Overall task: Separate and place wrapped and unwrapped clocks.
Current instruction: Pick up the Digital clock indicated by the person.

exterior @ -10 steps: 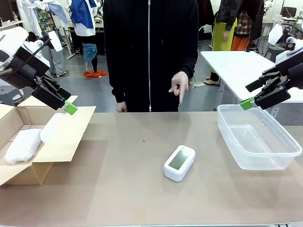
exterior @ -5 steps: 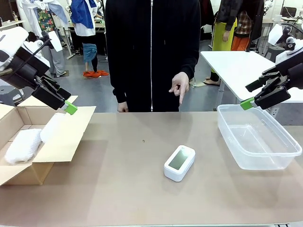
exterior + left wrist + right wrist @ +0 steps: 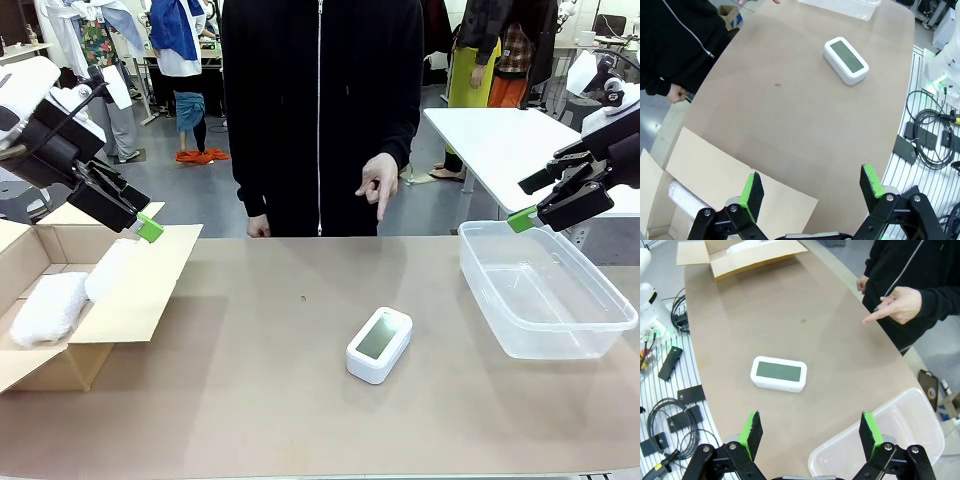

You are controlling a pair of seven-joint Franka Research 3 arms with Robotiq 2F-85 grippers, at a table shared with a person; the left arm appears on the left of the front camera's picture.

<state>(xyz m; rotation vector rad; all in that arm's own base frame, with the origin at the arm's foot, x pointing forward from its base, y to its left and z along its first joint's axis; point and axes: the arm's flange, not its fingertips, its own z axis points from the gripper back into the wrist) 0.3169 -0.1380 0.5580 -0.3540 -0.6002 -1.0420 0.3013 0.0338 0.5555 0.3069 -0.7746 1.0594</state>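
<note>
While nothing is seen to have moved in the last second, the bare white rounded-rectangular digital clock (image 3: pixel 379 344) is left on the table, mid-right, screen up, its long axis running near-left to far-right. 2 white bubble-wrapped bundles (image 3: pixel 48 308) are already laid in the brown cardboard box (image 3: pixel 135 305). The left gripper (image 3: pixel 140 222) and right gripper (image 3: pixel 521 214) are held wide and empty, so the clock appears not yet sorted.

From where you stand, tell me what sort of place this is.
Probably a robot lab or test workshop: loose cables beside the table, more white tables behind, and a person standing opposite.
</note>
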